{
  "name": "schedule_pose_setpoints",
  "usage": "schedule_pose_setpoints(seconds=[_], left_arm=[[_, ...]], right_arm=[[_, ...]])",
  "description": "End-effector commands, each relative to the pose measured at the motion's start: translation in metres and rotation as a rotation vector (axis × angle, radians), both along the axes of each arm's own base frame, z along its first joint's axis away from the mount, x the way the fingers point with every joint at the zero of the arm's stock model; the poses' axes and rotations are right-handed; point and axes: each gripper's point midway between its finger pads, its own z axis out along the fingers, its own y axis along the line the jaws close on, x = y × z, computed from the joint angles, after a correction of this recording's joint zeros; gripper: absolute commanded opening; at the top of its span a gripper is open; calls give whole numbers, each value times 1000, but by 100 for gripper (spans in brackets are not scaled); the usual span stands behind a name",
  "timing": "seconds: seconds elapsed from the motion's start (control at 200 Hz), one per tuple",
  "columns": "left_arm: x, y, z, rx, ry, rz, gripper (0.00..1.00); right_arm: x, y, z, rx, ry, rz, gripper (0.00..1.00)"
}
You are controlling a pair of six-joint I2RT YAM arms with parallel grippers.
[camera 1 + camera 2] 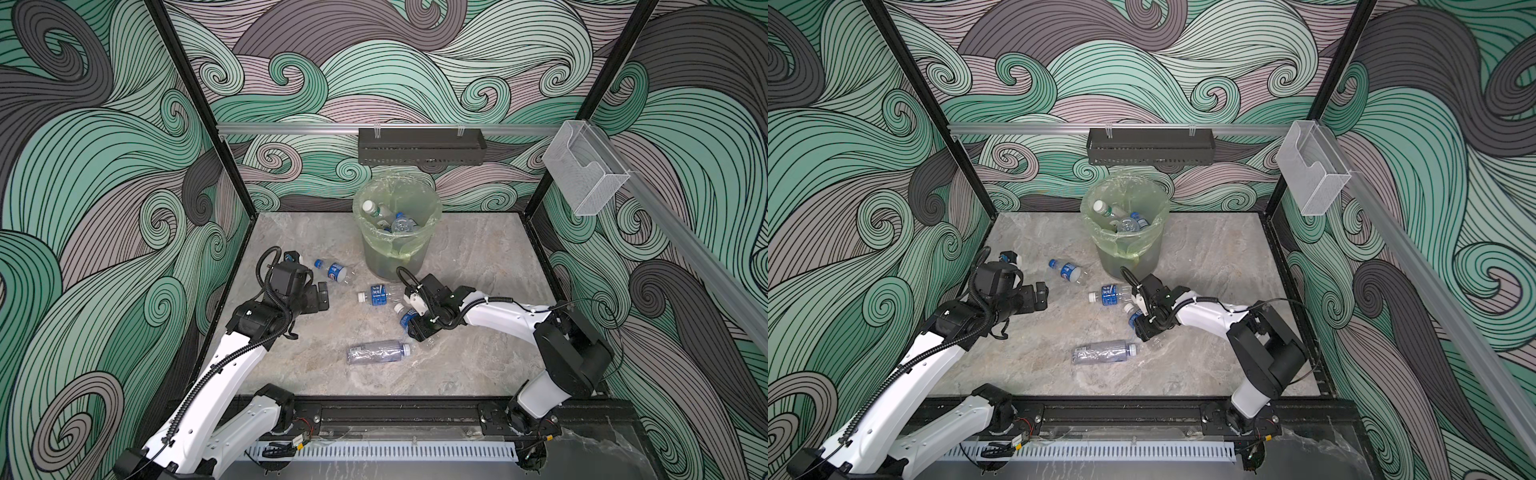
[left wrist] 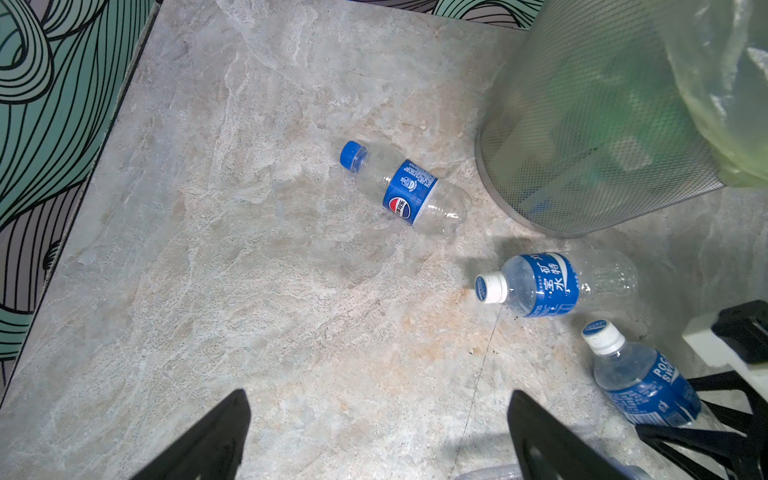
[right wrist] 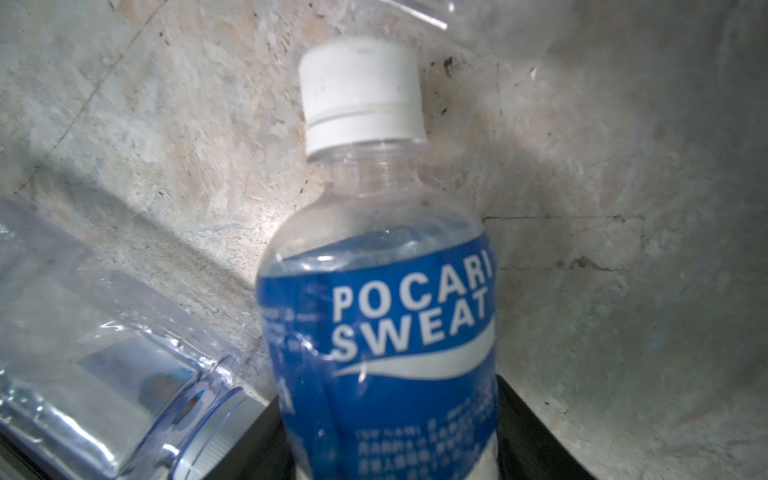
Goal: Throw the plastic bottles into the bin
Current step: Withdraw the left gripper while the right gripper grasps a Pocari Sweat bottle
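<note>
White-capped bottle [image 3: 374, 291] is grasped on the table [image 1: 478, 270] by the right gripper [image 1: 415, 328].
The left gripper [image 2: 378, 399] is held wide apart, empty; three more bottles [image 1: 376, 296] are seen lying near the bin [image 1: 395, 253], others inside it.

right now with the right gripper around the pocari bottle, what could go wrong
1. The right gripper sits low on the Pocari Sweat bottle, which looks smooth and thin-walled. It may slip or swing on lifting.
2. The large clear bottle lies close beside it and could get knocked rolling.
3. The bin stands tall, with bottles inside reaching near its rim. A low carry could hit the wall, or the drop might bounce out.
</note>
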Motion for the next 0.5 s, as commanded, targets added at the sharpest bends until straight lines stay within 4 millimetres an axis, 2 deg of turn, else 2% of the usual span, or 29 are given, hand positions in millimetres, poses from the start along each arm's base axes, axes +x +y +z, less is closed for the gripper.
schedule_pose_setpoints(seconds=[0.0,0.16,0.24,0.33,0.491], left_arm=[[6,1,2,0,-11,11,99],[11,0,-3,2,-7,13,99],[13,-2,-7,-8,0,10,99],[15,-4,-12,-12,9,4,99],[16,-4,-21,-7,30,10,99]], right_arm=[[1,-14,-2,-54,-20,-47,64],[-5,-29,1,-45,-38,-112,61],[-3,-37,6,-26,-55,-157,52],[4,-44,17,11,-85,-204,36],[19,-56,46,91,-156,-286,36]])
